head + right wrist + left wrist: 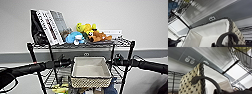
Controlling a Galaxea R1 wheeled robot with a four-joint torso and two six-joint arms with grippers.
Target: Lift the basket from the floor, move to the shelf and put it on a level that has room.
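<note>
Head view: the basket (91, 72) is up between both arms at the shelf (130, 53), under the top tier; putting-down step.
Left wrist view: left gripper (196, 80) hooks the rim, clamped.
Right wrist view: right gripper (226, 38) grips the rim too; next, I think, slide it level onto the level (117, 72).

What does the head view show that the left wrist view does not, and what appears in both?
Head view alone: books and plush toys on the rack's top tier, and both arms flanking the basket. Left wrist view alone: the basket's speckled woven side up close. Both: the basket with its cream lining and the black wire rack.
</note>
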